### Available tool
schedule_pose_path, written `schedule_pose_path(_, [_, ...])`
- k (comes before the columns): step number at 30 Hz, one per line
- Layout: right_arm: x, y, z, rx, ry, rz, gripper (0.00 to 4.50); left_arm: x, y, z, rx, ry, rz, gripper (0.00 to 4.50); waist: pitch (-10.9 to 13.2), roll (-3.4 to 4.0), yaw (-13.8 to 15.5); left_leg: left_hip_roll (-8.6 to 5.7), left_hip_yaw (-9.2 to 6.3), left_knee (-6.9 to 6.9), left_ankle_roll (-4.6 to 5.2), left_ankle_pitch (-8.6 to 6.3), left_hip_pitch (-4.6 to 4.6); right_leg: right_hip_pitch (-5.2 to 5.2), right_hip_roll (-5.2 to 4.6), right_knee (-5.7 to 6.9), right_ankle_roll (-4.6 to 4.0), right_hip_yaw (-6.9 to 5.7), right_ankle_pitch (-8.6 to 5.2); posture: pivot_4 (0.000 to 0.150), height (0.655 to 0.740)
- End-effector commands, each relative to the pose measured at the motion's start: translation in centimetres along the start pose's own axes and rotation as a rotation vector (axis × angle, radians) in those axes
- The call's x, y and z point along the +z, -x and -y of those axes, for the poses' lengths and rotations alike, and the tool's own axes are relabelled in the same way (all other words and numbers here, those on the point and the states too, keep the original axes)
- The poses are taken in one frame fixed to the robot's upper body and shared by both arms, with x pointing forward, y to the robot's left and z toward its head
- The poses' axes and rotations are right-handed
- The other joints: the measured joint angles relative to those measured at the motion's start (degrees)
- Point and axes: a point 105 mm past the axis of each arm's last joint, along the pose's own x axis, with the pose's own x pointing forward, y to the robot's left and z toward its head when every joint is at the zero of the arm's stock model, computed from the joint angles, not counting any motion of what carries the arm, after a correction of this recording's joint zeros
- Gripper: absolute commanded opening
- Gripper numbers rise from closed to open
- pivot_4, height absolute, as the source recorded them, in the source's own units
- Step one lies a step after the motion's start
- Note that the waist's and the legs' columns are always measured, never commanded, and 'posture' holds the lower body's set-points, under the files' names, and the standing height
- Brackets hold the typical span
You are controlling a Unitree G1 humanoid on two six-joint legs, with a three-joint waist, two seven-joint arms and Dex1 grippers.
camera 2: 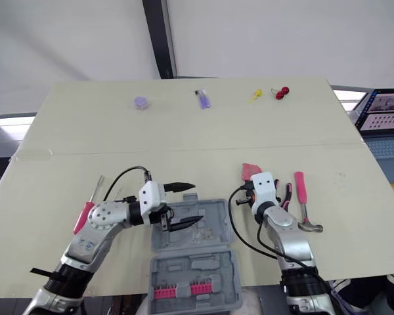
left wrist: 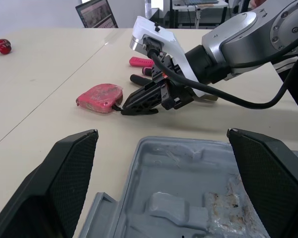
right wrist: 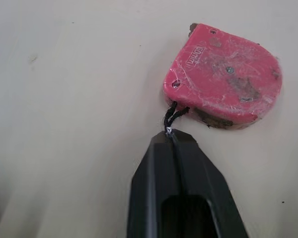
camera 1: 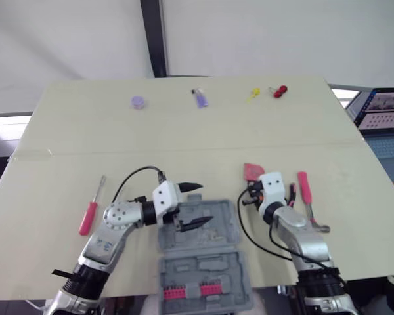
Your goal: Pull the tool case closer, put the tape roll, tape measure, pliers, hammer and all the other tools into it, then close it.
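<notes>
Left gripper point(camera 1: 196, 205) is hovering with fingers spread wide over the far half of the tool case point(camera 1: 217, 266), gripping nothing. Case is lying open at the near table point(camera 1: 184, 131) edge between both arms, so I'm reading the pull-closer step as done. Near half is carrying a pink bit strip point(camera 1: 190, 291); none of the loose tools are sitting in it, so all loading plus closing is looking outstanding. Right gripper point(right wrist: 173, 135) is working just right of the case, fingers pressed together and pinching the black cord point(right wrist: 175, 115) of the red tape measure point(right wrist: 223, 74). Tape measure body is lying flat on the table just beyond those fingertips, joined only through the cord, beside the case's far right corner and not over it. Pliers point(camera 2: 287, 195) and hammer point(camera 1: 305, 187) are lying just right of that gripper, red-handled screwdriver point(camera 1: 88, 216) well off to the left. Purple tape roll point(camera 1: 138, 102), a small purple tool point(camera 1: 200, 98), a yellow item point(camera 1: 253, 94) and a red item point(camera 1: 280, 90) are sitting along the far edge, well apart from both grippers.
</notes>
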Motion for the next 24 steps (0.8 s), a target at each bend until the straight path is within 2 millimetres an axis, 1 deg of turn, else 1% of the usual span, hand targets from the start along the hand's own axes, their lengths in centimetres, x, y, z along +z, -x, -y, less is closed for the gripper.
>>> schedule_pose_path(1, [0.2, 1.4, 0.8, -0.013, 0.004, 0.016, 0.06, 0.4, 0.0, 0.1, -0.037, -0.04, 0.009, 4.5, 0.0, 0.0, 0.0, 0.0, 0.0, 0.0, 0.0, 0.0, 0.0, 0.0, 0.0, 0.0, 0.0, 0.0, 0.0, 0.15, 0.74])
schedule_pose_path(6, [-1.2, 3.9, 0.2, 0.058, -0.027, -0.03, 0.06, 0.0, 0.3, 0.2, -0.099, -0.026, -0.016, 4.5, 0.0, 0.0, 0.1, 0.0, -0.01, 0.0, 0.0, 0.0, -0.02, 0.0, 0.0, -0.02, 0.0, 0.0, 0.0, 0.15, 0.74])
schedule_pose_path(9, [-2.4, 5.7, -0.7, 0.112, -0.092, -0.058, 0.06, -0.4, 0.3, 0.9, -0.175, -0.013, -0.041, 4.5, 0.0, 0.0, 0.1, 0.0, -0.01, -0.01, 0.0, 0.0, -0.02, 0.0, 0.0, -0.03, 0.0, 0.0, 0.0, 0.15, 0.74])
schedule_pose_path(13, [-3.3, 7.9, -2.1, 0.166, -0.167, -0.083, 0.06, -0.8, 0.4, 1.6, -0.252, 0.007, -0.052, 4.5, 0.0, 0.0, 0.2, 0.0, -0.01, -0.01, 0.0, 0.0, -0.02, 0.0, 0.0, -0.03, 0.0, 0.0, 0.0, 0.15, 0.74])
schedule_pose_path(17, [-4.4, 9.8, -3.0, 0.191, -0.2, -0.123, 0.06, -1.1, 0.3, 2.2, -0.316, 0.0, -0.067, 4.5, 0.0, 0.0, 0.5, 0.0, 0.0, 0.0, 0.0, 0.0, -0.03, 0.0, 0.0, -0.05, 0.0, 0.0, 0.0, 0.15, 0.74])
schedule_pose_path(21, [-5.5, 11.2, -3.6, 0.201, -0.245, -0.161, 0.06, -1.3, 0.2, 2.3, -0.351, -0.009, -0.074, 4.5, 0.0, 0.0, 1.1, 0.0, 0.0, 0.02, 0.0, 0.0, -0.03, 0.01, 0.0, -0.06, 0.0, 0.0, 0.0, 0.15, 0.74])
schedule_pose_path(24, [-6.5, 12.4, -3.6, 0.185, -0.281, -0.187, 0.06, -1.1, 0.0, 2.2, -0.36, -0.007, -0.064, 4.5, 0.0, -0.01, 1.6, 0.0, 0.0, 0.03, 0.0, 0.0, -0.02, 0.02, 0.01, -0.07, 0.0, 0.0, 0.0, 0.15, 0.74])
